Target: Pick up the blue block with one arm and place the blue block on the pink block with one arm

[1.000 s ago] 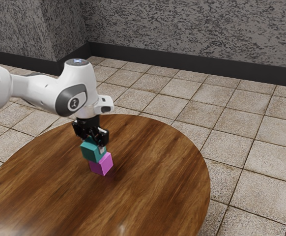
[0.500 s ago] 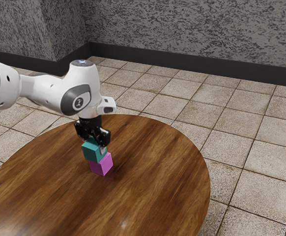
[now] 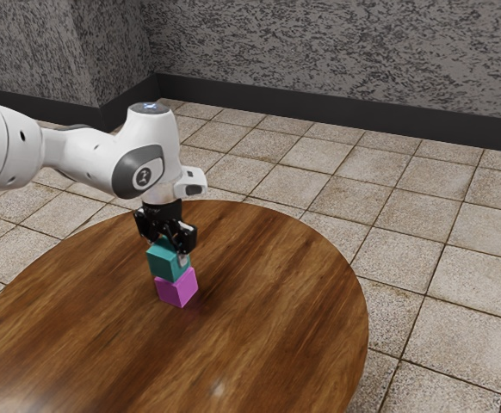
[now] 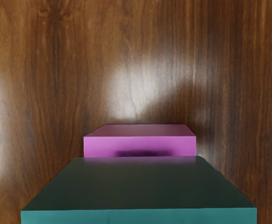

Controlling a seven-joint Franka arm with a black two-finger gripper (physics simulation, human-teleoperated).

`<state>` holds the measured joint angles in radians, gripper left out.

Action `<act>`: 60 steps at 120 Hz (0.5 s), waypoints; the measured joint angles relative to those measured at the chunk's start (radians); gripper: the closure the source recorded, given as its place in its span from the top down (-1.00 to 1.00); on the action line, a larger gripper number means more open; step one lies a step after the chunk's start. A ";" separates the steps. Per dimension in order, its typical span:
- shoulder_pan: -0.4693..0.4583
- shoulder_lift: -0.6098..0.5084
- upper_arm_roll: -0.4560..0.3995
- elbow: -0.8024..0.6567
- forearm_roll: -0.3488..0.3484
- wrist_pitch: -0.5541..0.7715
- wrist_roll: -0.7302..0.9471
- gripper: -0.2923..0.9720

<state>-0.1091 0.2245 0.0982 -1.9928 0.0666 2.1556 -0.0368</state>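
Observation:
The blue block (image 3: 167,261), teal in colour, sits between the black fingers of my gripper (image 3: 170,249), which is shut on its upper part. Directly under it on the round wooden table (image 3: 259,335) stands the pink block (image 3: 177,288). The blue block is on or just above the pink one, shifted slightly toward the exterior view's left; I cannot tell whether they touch. In the wrist view the blue block (image 4: 140,189) lies close under my hand, and the pink block's top (image 4: 139,132) shows past its far edge.
The table's edge (image 3: 362,301) curves round at the exterior view's right, with tiled floor (image 3: 423,224) beyond. A dark baseboard and rough grey wall (image 3: 337,43) stand at the back.
My hand has shifted a little toward the exterior view's right with the blue block, bringing it more squarely over the pink block. The pink block has not moved.

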 joint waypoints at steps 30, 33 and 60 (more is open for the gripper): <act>0.000 0.000 -0.001 0.001 -0.007 0.000 0.007 0.35; 0.000 -0.001 -0.001 0.004 -0.007 -0.001 0.007 0.37; 0.000 -0.107 -0.007 0.034 -0.007 -0.043 0.013 0.48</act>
<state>-0.1090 0.1172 0.0909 -1.9584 0.0591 2.1122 -0.0241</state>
